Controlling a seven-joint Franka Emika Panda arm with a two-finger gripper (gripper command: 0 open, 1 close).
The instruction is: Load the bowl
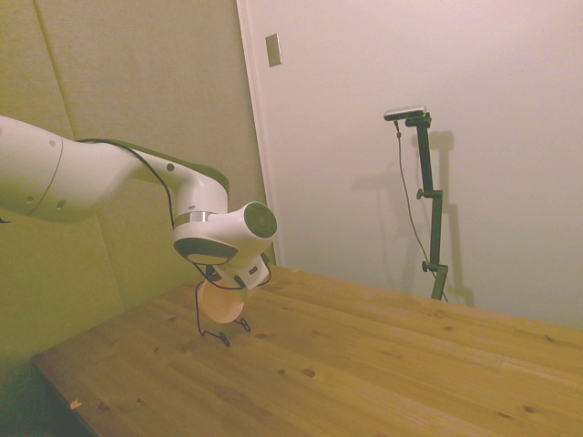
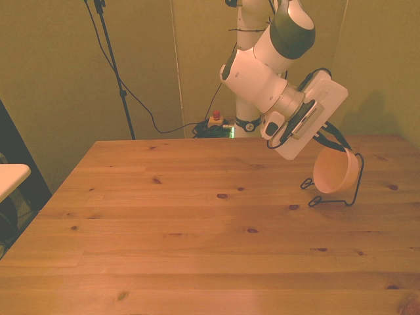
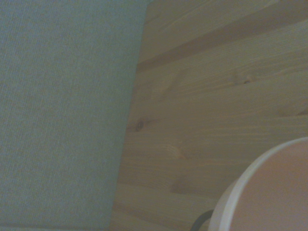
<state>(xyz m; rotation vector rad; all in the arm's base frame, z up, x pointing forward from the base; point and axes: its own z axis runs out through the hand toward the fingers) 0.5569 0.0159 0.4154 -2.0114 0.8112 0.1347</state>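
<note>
Bowl [image 2: 336,170] tilted on edge in wire rack [image 2: 349,191], near table [image 2: 197,223] edge at front view's right.

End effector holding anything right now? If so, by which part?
Cannot be told. The end effector is right at the bowl's upper rim, with the bowl on edge in the wire rack, but the contact itself is hidden.

Bowl [image 2: 335,172]: smooth matt plastic look, salmon. Rack [image 2: 354,187]: thin black wire. Table [image 2: 197,230]: knotty wood planks, low sheen. Arm [image 2: 262,82]: glossy white shell. Wall panel [image 3: 57,115]: woven cloth texture.
</note>
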